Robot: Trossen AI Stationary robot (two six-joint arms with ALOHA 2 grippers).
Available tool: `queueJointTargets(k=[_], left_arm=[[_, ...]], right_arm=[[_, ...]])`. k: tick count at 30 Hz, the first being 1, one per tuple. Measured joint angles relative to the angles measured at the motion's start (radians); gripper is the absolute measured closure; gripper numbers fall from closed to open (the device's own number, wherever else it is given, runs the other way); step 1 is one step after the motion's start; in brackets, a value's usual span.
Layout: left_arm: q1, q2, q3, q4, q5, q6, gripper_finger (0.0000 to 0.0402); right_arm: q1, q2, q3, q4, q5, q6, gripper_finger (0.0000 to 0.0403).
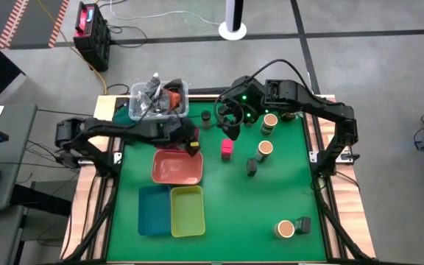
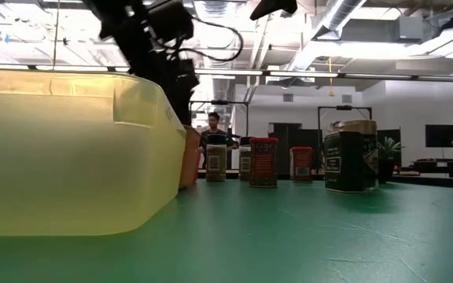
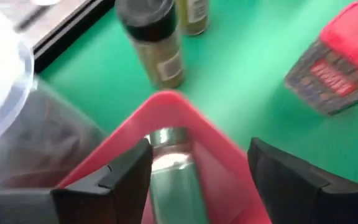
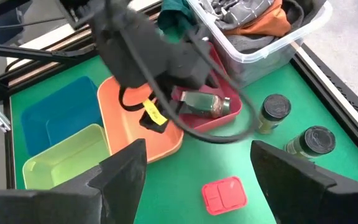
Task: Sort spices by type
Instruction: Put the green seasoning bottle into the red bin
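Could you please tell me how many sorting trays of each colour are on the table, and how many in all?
pink tray: 1
salmon tray: 1
teal tray: 1
yellow-green tray: 1
Total: 4

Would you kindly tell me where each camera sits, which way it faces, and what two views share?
High: overhead, looking straight down; both arms show.
Low: table height, level past the yellow-green tray into the room; arms enter from above.
Left wrist: looks past the open left gripper at a jar in the pink tray.
Right wrist: looks past the open right gripper at the same jar and the left arm.
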Motion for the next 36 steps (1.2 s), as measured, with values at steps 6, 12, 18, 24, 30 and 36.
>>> queueJointTargets(k=[6, 12, 18, 24, 30, 36], left_arm=[[0.086, 0.077, 0.183, -0.19, 0.237, -0.053, 0.0169], [0.103, 0.165, 0.317, -0.365, 0.306, -0.052, 0.0171], [0.102, 0.252, 0.387, -0.48, 0.303, -0.033, 0.0172], [0.102, 0.302, 0.394, -0.491, 0.254, 0.002, 0.0172], [0.107, 0.328, 0.394, -0.505, 0.194, 0.009, 0.0172], [0.124, 0.329, 0.395, -0.495, 0.179, 0.011, 0.0173]], right_arm=[[0.0, 0.0, 0.0, -0.005, 0.0, -0.019, 0.009], [-0.015, -0.028, -0.001, -0.059, 0.001, -0.041, 0.009], [-0.043, -0.09, -0.001, -0.063, 0.006, -0.044, 0.009], [-0.033, -0.117, -0.001, -0.064, 0.029, -0.043, 0.009], [0.005, -0.117, -0.001, -0.057, 0.053, -0.043, 0.009], [0.021, -0.106, 0.0, -0.044, 0.055, -0.042, 0.009]])
